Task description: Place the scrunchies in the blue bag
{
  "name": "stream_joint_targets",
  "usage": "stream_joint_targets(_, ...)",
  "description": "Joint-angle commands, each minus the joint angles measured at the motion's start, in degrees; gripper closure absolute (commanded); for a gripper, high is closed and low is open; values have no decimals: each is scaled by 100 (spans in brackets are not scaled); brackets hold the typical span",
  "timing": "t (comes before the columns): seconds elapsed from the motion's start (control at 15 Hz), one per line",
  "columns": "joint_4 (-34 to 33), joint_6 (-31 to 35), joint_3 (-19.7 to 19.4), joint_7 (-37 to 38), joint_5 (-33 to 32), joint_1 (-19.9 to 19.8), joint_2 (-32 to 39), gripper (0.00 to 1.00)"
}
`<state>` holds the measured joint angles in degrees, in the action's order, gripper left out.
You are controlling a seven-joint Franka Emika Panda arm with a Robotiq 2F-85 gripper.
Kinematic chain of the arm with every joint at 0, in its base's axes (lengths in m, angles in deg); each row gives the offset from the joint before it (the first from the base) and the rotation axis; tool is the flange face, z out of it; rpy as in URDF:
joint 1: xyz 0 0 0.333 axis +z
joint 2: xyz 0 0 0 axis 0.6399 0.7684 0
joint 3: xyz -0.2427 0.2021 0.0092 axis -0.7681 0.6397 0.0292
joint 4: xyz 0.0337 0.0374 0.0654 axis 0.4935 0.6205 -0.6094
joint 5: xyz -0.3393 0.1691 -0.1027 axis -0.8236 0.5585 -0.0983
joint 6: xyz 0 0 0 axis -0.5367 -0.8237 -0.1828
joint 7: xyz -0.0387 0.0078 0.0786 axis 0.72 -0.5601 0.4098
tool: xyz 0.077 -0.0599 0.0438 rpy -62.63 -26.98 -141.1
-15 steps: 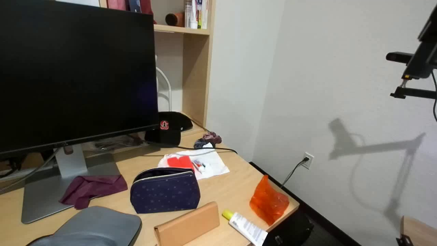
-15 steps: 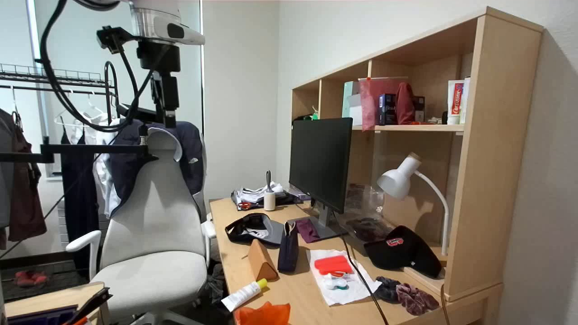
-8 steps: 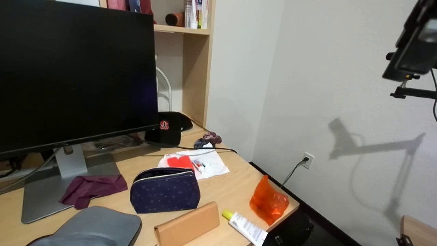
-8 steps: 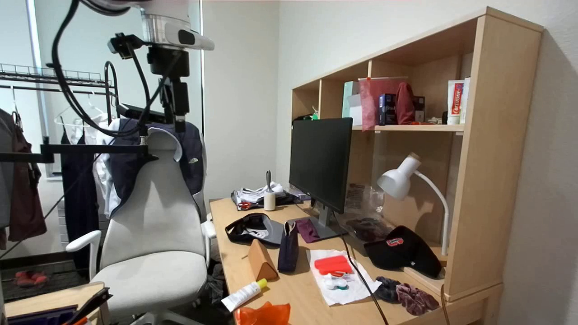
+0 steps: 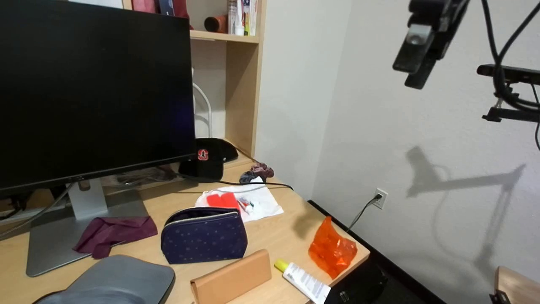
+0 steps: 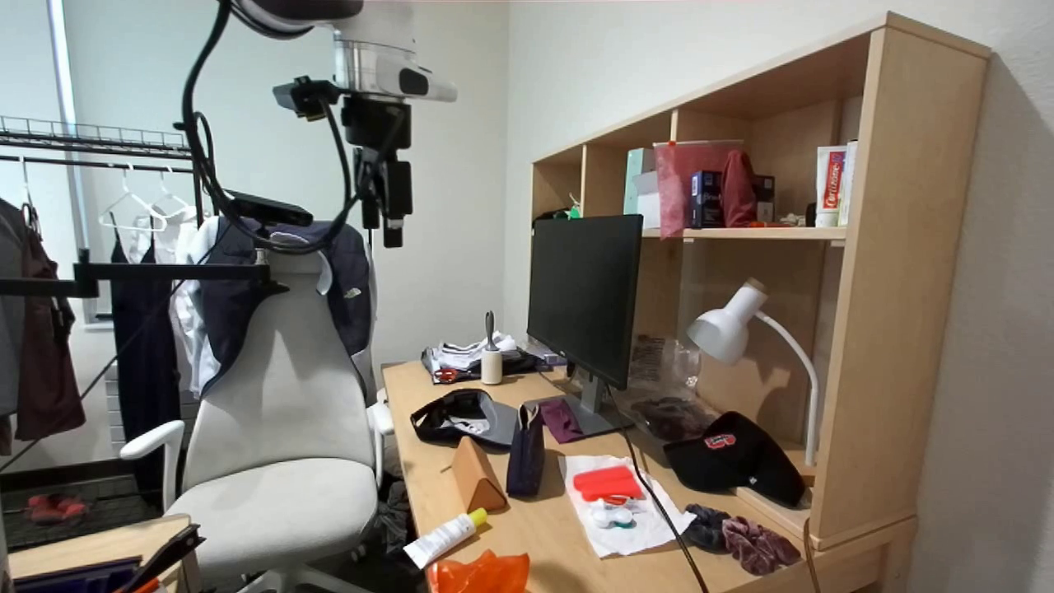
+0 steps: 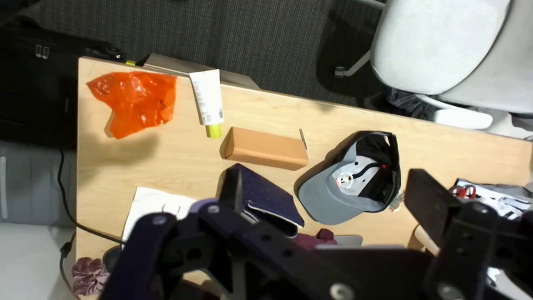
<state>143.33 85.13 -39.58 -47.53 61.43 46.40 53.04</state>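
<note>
Mauve and dark, the scrunchies [image 6: 746,542] sit bunched near the desk's [image 6: 550,527] edge, and here's the gripper [image 6: 383,229] hanging high, fingers [image 7: 429,204] wide apart, with them well below and sideways, past the blue bag [image 5: 204,238] (mouth gaping)

Bag [image 5: 204,238] on desk [image 5: 274,236], scrunchies [image 6: 745,541] (near cap [image 6: 733,463])

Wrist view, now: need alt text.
Open gripper hangs over a wooden desk with a navy pouch, tan case, gray-brimmed cap, white tube and crumpled orange plastic. At lower left, a mauve scrunchie lies beside a dark one, partly hidden by the gripper.
</note>
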Motion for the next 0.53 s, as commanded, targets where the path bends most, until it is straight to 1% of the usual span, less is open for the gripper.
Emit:
stream_joint_targets(0.0, -1000, 21, -20, -98, 23, -215, 1144, 0)
stream_joint_targets(0.27, -1642, 262, 9, 77, 2, -380, 2197, 0)
stream_joint_targets(0.4, -1793, 715, 28, 281, -190, -515, 2698, 0)
stream_joint_targets(0.47, -1843, 805, -43, 329, -6, -548, 2895, 0)
